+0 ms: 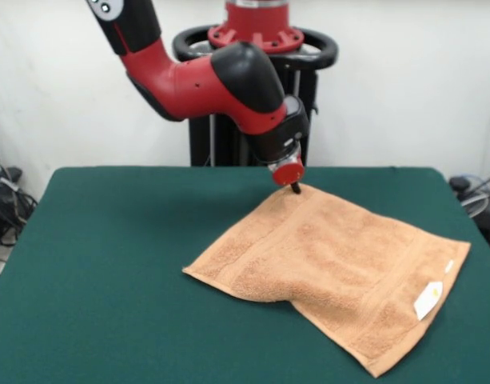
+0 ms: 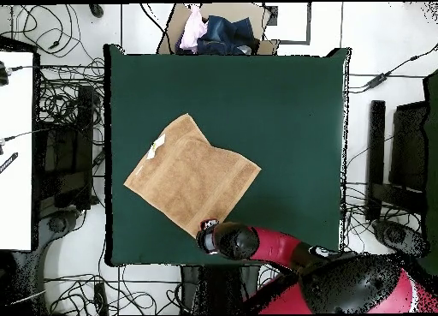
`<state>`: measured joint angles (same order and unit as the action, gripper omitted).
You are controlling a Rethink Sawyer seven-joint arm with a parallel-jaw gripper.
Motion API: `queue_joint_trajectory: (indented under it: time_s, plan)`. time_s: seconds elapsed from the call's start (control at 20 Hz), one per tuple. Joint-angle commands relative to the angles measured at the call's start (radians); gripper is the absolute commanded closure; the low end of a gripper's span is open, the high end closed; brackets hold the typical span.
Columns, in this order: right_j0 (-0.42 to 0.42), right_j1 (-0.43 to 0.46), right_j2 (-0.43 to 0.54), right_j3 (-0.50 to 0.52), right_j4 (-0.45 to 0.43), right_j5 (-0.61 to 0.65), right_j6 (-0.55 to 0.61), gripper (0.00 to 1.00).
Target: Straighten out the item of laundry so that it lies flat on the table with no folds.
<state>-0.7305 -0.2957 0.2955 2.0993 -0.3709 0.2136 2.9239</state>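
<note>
The item of laundry (image 1: 332, 264), a peach-orange towel, lies spread as a diamond on the right half of the green table (image 1: 109, 240). Its near-left edge is rolled into a thick fold that ends in a notch. A white label (image 1: 428, 300) sits near its right corner. My gripper (image 1: 295, 189) comes down onto the towel's far corner and touches it there. In the overhead view the towel (image 2: 188, 175) lies left of the table's (image 2: 291, 116) centre. There the gripper (image 2: 208, 227) is at the towel's bottom corner, close to the table's lower edge.
A cardboard box of clothes (image 2: 214, 30) stands beyond the table's top edge in the overhead view. Cables (image 2: 68, 167) lie on the floor round the table. A white desk (image 2: 17, 150) stands at the left.
</note>
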Motion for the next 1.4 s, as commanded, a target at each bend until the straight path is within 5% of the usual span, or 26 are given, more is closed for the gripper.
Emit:
queue_joint_trajectory:
  time_s: [0.05,0.6,1.4]
  plan:
    - [0.028,0.068,-0.021,-0.100,-0.024,-0.048,-0.021,1.00]
    - [0.025,0.018,-0.027,-0.050,0.022,0.083,-0.020,1.00]
    - [-0.091,0.073,-0.059,0.056,-0.065,-0.049,-0.020,1.00]
